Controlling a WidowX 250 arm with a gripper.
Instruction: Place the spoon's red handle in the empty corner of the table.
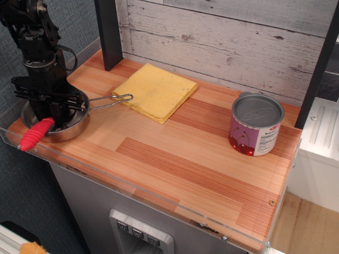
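The spoon's red handle sticks out over the front-left rim of the steel pan at the table's left end. The spoon's bowl is hidden under my gripper. The gripper reaches straight down into the pan, its fingers drawn in on the handle's upper end. The corner with the dark screw mark is at the front right of the table, far from the gripper, and nothing lies on it.
A yellow folded cloth lies at the back middle, touching the pan's wire handle. A cherry can stands at the right. A dark post rises at the back left. A clear plastic rim edges the table.
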